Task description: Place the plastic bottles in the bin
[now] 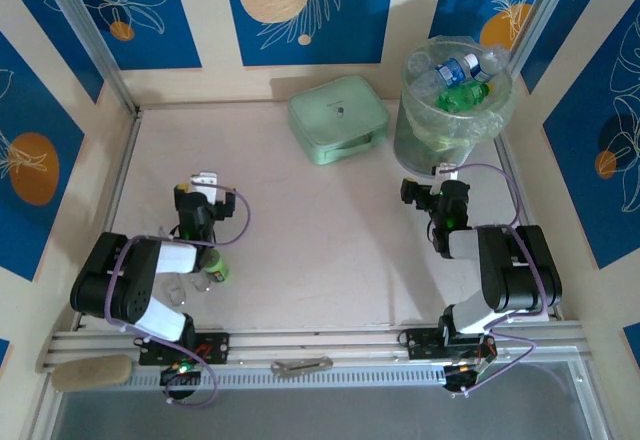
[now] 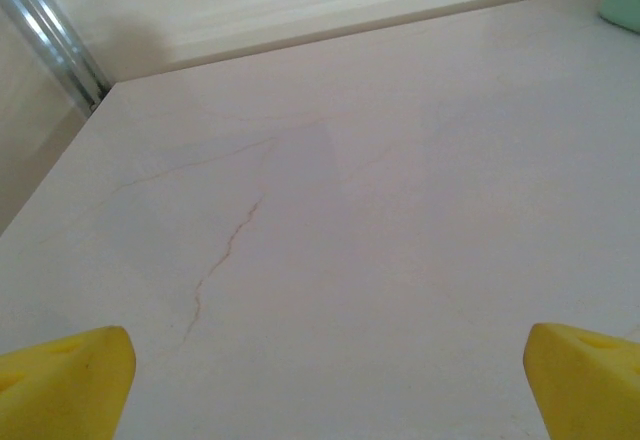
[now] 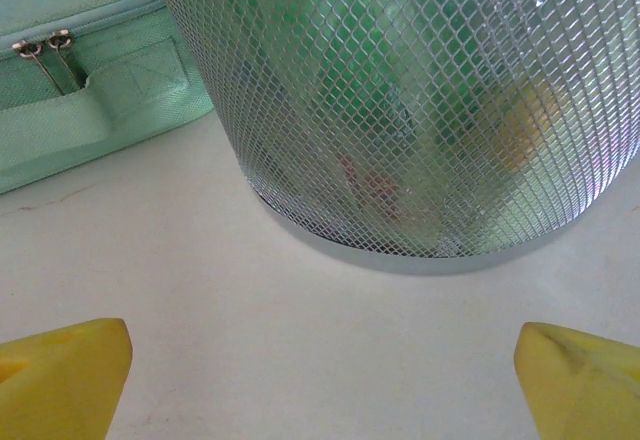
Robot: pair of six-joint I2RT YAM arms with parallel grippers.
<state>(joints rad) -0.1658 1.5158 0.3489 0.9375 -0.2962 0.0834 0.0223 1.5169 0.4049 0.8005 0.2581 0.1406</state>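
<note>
Pincer L (image 2: 327, 365) spread wide, empty, facing bare surface (image 2: 330, 210) w/ nothing ahead to grab. Pincer R (image 3: 322, 360) likewise released, empty, parked just short of bin (image 3: 430, 110) base, mint case (image 3: 80, 100) to its left. Prob. waiting there as drop-off side, bin looking w/in R reach only. Bin at far right corner, already heaped w/ bottles (image 1: 462, 72) to rim, bag liner bulging. Seemingly left over: bottle w/ a green part (image 1: 216, 266), lying on surface tight beside L arm, w/ what looks like a clear one (image 1: 173, 286) next to it. Both lying behind Pincer L, so likely needs pulling back & tipping down before any grab. Nearly done, judging by that
</note>
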